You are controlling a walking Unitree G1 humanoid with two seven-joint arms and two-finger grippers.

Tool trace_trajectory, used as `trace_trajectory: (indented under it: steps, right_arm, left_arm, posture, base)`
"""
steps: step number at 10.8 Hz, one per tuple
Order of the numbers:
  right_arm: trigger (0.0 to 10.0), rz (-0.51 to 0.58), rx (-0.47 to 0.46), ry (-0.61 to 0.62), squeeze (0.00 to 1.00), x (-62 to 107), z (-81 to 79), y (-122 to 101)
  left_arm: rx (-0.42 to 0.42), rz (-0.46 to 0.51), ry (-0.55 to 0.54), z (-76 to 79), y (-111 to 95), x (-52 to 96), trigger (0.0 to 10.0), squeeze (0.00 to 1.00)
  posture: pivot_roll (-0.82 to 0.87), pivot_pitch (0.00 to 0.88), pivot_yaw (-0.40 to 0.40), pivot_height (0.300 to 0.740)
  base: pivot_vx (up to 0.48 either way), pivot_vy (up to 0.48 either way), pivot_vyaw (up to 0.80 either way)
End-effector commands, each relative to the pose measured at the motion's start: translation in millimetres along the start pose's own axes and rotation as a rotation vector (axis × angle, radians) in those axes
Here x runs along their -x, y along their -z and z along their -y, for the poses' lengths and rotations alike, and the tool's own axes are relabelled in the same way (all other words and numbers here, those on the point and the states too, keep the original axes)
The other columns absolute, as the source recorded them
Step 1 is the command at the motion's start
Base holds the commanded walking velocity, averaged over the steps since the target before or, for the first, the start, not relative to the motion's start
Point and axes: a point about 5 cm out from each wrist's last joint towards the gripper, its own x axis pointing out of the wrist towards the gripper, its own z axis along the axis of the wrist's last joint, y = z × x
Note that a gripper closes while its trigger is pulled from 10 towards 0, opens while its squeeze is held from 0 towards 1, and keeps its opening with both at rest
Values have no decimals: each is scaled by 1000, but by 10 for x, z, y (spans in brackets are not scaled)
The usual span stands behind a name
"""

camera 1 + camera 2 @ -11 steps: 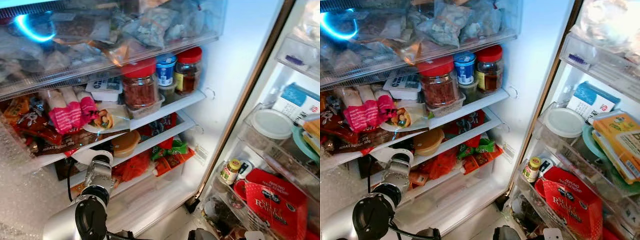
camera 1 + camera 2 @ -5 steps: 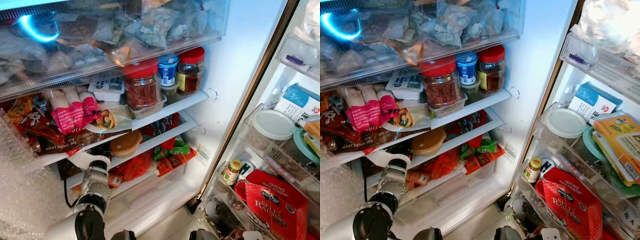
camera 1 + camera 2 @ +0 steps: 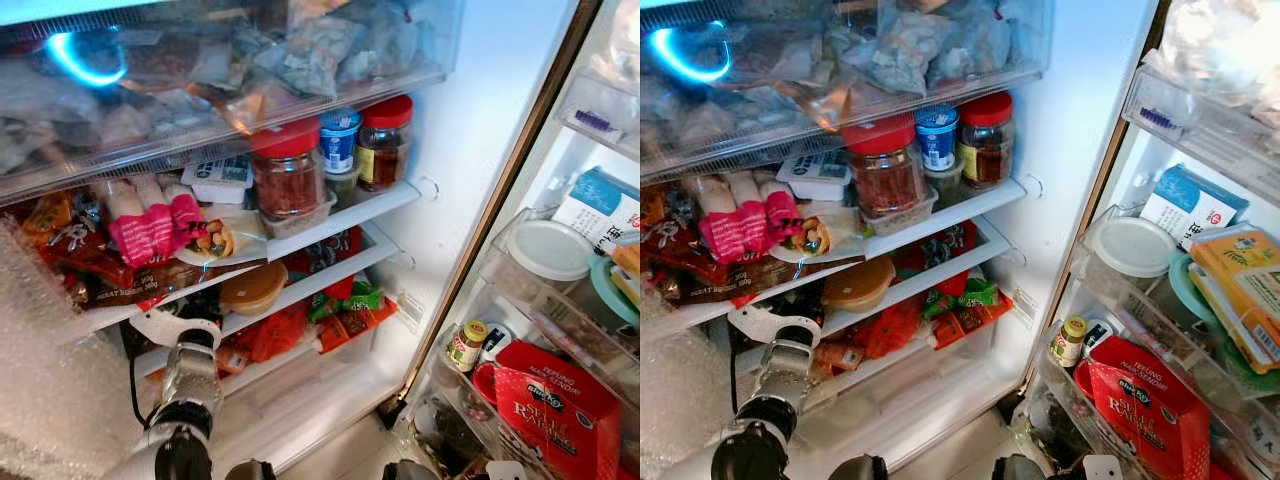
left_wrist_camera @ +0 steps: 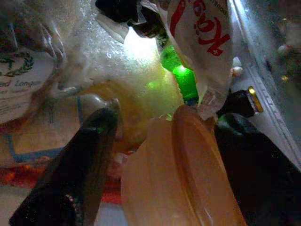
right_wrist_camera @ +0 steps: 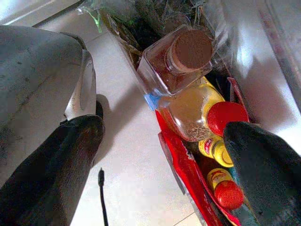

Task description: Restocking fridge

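My left arm (image 3: 190, 385) reaches into the open fridge at the lower shelf. In the left wrist view my left gripper (image 4: 169, 120) is open, one black finger (image 4: 80, 165) on each side of a tan lidded tub (image 4: 178, 179). That tub (image 3: 252, 287) rests on the lower shelf, under a wrap on a plate (image 3: 222, 238). My right gripper (image 5: 162, 129) hangs open and holds nothing, above a glass jar with a brown lid (image 5: 176, 61) and red-capped bottles (image 5: 225, 115) in the bottom door bin.
The upper shelf (image 3: 385, 200) holds red-lidded jars (image 3: 287, 175) and a blue cup (image 3: 338, 140). Red and green packets (image 3: 335, 310) fill the lower shelf. The door bins on the right hold a white-lidded tub (image 3: 545, 250) and a red bag (image 3: 555, 410). Bubble wrap (image 3: 50, 390) stands at the left.
My left arm has stayed at nearly the same place in the view while the gripper stays at the tan tub. The tub has not left the shelf. The camera shifted slightly.
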Motion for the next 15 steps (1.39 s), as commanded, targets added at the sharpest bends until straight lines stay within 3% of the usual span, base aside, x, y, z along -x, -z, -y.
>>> trace_trajectory:
  steps: [1,6,10,12,15]
  right_arm:
    - [10000,7,-9,6,0,1,16,-7]
    - [10000,5,-5,3,0,2,15,0]
    - [10000,6,1,-3,0,2,9,-2]
    - [10000,6,5,-5,0,1,4,-6]
    - [10000,7,0,-3,0,2,-4,0]
  left_arm:
    - [4,-16,3,-36,22,36,10000,0]
    - [-51,-120,68,-103,70,206,10000,0]
    - [-73,-242,130,-110,139,506,10000,0]
    - [-56,-258,144,-95,156,499,10000,0]
    - [-45,-280,190,65,195,322,10000,0]
  posture:
    - [-165,0,2,647]
    - [-158,0,11,647]
    - [-158,0,21,647]
    - [-157,0,24,647]
    - [-174,0,30,647]
  base:
    - [0,0,0]
    - [0,0,0]
    - [0,0,0]
    - [0,0,0]
    - [0,0,0]
